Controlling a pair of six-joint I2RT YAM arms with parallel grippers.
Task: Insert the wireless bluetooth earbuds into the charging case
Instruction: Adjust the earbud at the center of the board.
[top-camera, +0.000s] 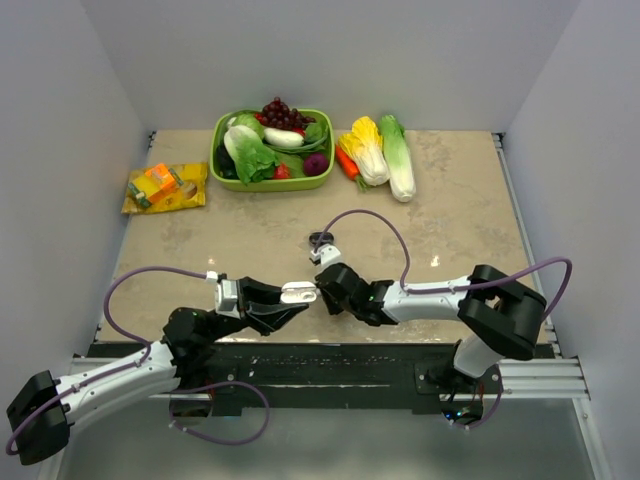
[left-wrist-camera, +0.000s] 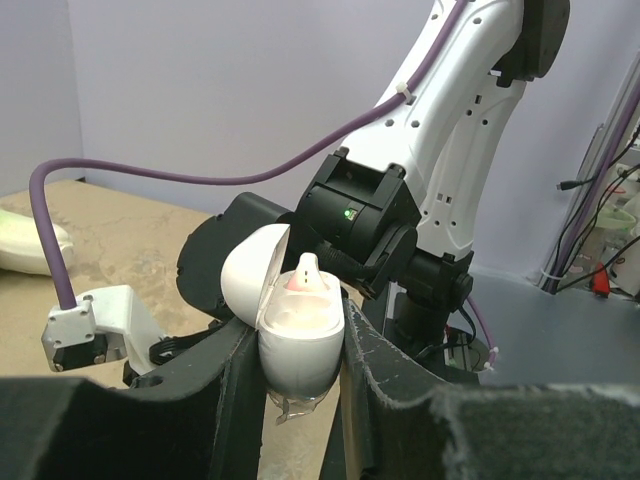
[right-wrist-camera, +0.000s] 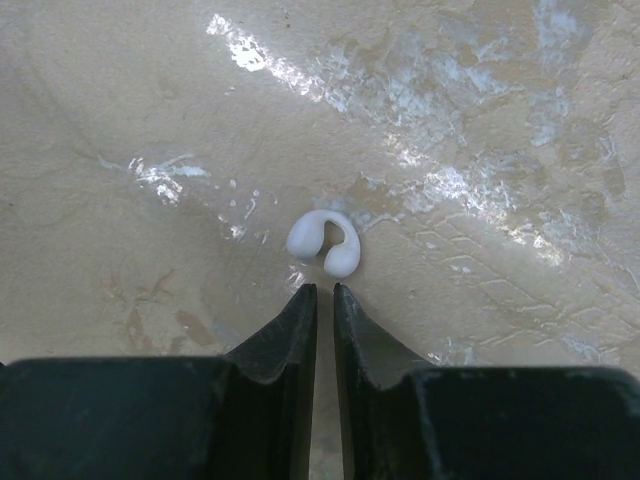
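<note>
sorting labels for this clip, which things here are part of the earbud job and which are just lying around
Job in hand:
- charging case, lid open, held by the left gripper
- bud sticking up in it
- white earbud, lying loose ahead of the right gripper

Just lying about:
- green basket of vegetables
- cabbages and carrot
- snack packets

1 case (left-wrist-camera: 300, 345), 1 wht bud (right-wrist-camera: 325, 243)

White charging case (left-wrist-camera: 300, 345) upright, lid open; white C-shaped earbud (right-wrist-camera: 325, 245) lying on table (right-wrist-camera: 150, 110).
</note>
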